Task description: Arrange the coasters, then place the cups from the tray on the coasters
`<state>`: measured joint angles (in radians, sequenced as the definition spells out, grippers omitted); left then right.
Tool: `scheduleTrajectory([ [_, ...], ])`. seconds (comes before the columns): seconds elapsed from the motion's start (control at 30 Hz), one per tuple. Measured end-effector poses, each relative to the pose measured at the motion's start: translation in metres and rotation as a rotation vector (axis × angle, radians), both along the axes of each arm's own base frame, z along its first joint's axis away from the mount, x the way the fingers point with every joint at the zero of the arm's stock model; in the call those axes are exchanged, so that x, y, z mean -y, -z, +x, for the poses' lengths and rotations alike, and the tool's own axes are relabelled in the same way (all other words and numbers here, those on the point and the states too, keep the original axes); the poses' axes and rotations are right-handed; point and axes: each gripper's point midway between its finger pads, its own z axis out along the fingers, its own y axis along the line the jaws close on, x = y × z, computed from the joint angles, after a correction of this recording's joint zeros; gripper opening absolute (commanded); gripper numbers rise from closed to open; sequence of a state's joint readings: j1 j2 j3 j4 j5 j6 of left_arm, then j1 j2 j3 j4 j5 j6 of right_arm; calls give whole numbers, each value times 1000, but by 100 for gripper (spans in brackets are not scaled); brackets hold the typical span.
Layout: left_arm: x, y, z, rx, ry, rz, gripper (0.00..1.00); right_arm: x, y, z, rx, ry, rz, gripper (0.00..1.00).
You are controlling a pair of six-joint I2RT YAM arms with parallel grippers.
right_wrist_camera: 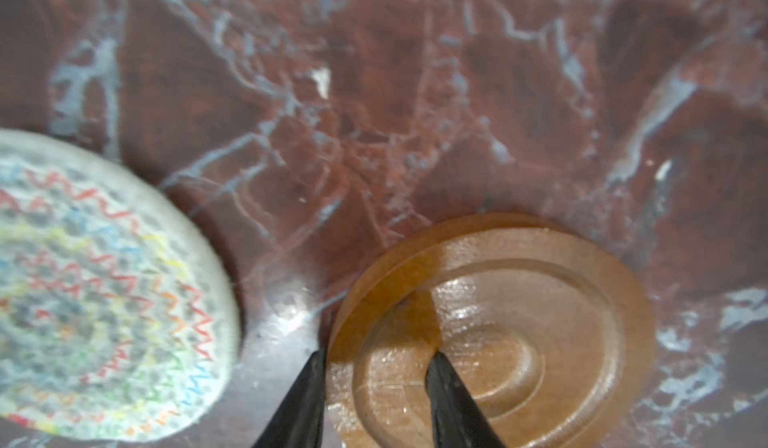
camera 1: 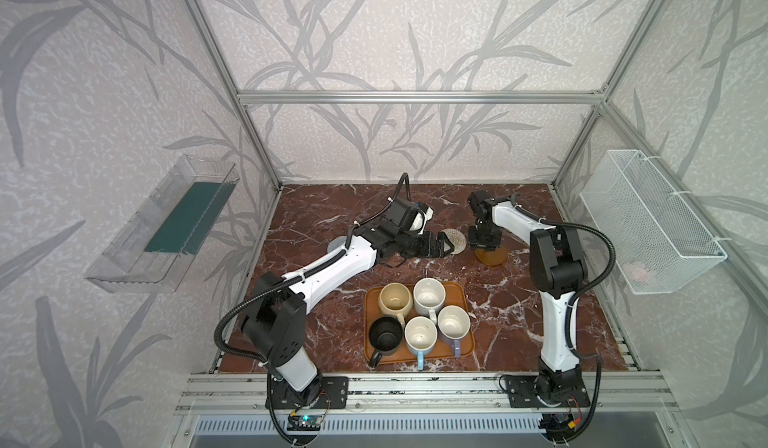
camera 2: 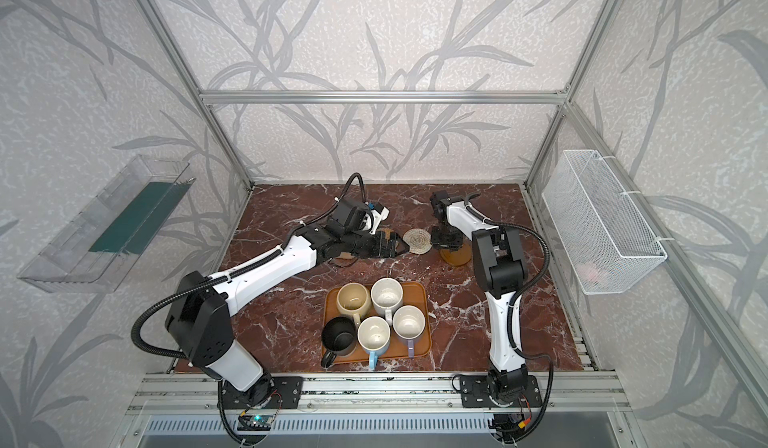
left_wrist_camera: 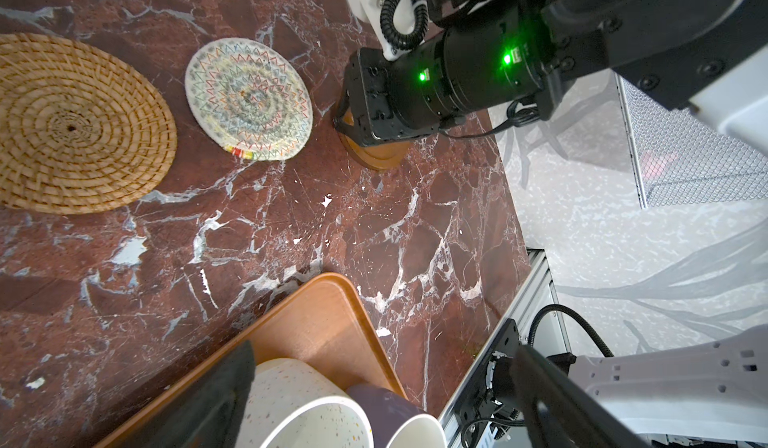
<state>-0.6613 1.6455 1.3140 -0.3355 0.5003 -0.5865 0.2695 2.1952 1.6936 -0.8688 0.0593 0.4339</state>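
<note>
While the right tool (right_wrist_camera: pixel 377 354) pinches the wooden disc coaster (right_wrist_camera: pixel 540 321) by its rim, left tool (camera 1: pixel 448 247) wide, coaster-arranging probably next needs it set down and released.

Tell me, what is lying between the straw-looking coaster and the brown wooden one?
The whitish rope coaster lies between the golden rattan coaster and the brown wooden disc, touching neither. The left wrist view shows all three.

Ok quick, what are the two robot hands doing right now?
Left gripper: open, holding nothing.
Right gripper: closed on the rim of the brown round wooden coaster.
</note>
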Motion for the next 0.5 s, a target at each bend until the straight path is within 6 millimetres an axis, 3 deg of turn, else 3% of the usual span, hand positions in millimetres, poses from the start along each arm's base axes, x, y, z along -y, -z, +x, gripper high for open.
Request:
scheduleTrajectory([
  [0.5, 0, 7, 2, -16, 0, 5, 99, -10, 0, 20, -6, 13, 21, 39],
])
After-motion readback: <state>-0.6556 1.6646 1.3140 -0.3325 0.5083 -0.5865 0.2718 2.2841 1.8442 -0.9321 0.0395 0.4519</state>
